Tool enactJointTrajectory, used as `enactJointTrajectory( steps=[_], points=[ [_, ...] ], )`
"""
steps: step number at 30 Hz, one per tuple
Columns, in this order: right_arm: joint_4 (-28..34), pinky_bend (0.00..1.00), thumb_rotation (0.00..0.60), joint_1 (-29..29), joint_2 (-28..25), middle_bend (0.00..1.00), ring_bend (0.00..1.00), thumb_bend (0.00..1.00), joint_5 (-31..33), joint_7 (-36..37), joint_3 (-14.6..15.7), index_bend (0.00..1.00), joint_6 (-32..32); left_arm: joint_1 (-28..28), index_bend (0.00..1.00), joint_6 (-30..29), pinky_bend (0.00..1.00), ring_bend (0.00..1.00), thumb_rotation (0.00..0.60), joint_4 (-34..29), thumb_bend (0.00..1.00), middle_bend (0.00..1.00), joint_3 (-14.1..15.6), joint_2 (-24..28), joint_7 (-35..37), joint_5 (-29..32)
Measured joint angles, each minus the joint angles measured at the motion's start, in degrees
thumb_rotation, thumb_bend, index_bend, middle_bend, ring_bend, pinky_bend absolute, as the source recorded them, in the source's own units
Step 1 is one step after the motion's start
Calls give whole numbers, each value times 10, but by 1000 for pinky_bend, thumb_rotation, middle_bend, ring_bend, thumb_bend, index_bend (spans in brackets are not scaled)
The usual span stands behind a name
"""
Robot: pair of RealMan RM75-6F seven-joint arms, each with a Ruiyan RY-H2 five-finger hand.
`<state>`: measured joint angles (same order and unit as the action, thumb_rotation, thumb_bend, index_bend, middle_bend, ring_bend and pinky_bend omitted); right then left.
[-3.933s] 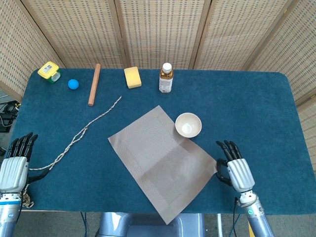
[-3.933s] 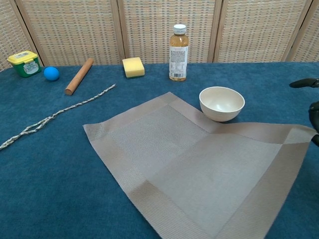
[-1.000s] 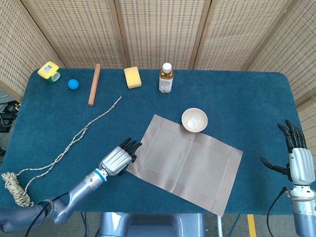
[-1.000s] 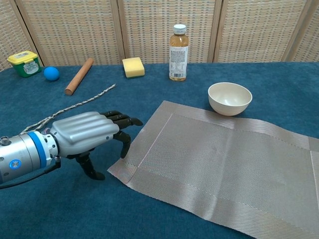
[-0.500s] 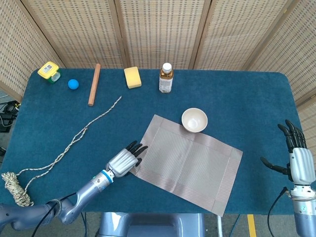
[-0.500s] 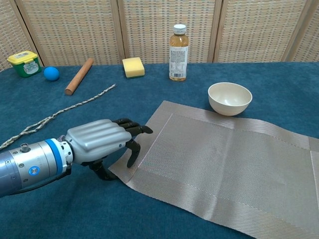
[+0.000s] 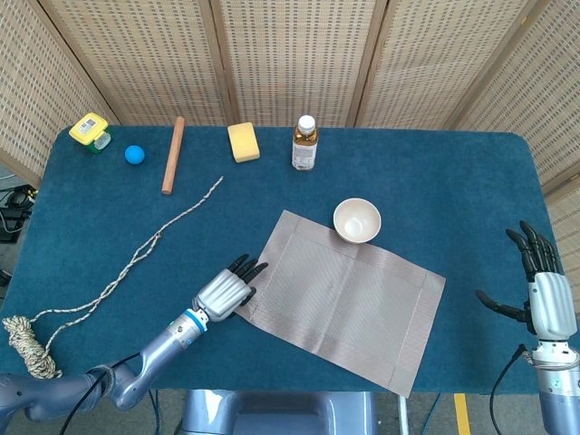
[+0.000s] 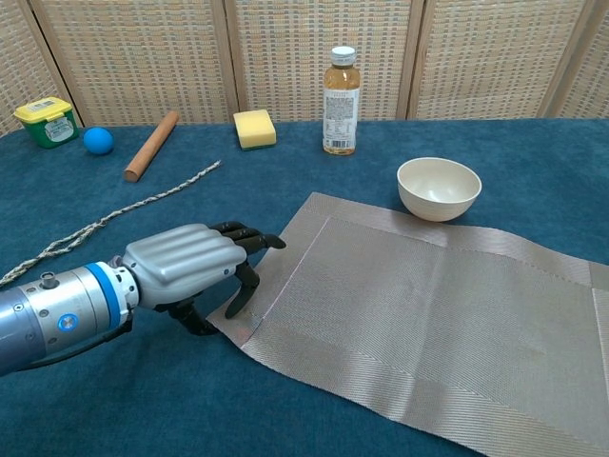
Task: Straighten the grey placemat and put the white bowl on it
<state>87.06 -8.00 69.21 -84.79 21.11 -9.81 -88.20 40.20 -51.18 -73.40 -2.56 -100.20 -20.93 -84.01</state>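
Observation:
The grey placemat [image 7: 343,299] [image 8: 428,324] lies flat but skewed, its long edges running from upper left to lower right. Just beyond its far edge, the white bowl [image 7: 357,220] [image 8: 438,188] stands upright on the blue cloth. My left hand [image 7: 225,290] [image 8: 186,267] is at the mat's left corner, its fingers stretched forward with fingertips [image 8: 238,300] touching the mat's edge. My right hand [image 7: 542,294] hovers off the table's right side with fingers spread and nothing in it. The chest view does not show it.
Along the back stand a bottle [image 7: 305,143], a yellow sponge [image 7: 243,142], a wooden rod [image 7: 172,154], a blue ball [image 7: 134,154] and a green tub [image 7: 91,130]. A rope [image 7: 136,258] trails left to a coil [image 7: 25,344]. The mat's near corner overhangs the front edge.
Since 3.9 s ago the mat has turned and the bowl has shifted back right. In the last half second my left hand has drawn slightly back; the mat and right hand stay put.

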Motion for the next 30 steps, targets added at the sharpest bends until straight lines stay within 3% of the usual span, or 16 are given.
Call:
enactJointTrajectory(
  steps=[18,30],
  points=[
    [8,0,600,3,-1,0,0,284,-14,-5,6,143,-9,-22,632,-37,0,0,600,-16,448,0,18,47,15,-2],
    [12,0,600,3,-1,0,0,284,-19,-12,9,143,-9,-50,632,-69,0,0,600,-44,449,0,56,93,35,-30]
  ],
)
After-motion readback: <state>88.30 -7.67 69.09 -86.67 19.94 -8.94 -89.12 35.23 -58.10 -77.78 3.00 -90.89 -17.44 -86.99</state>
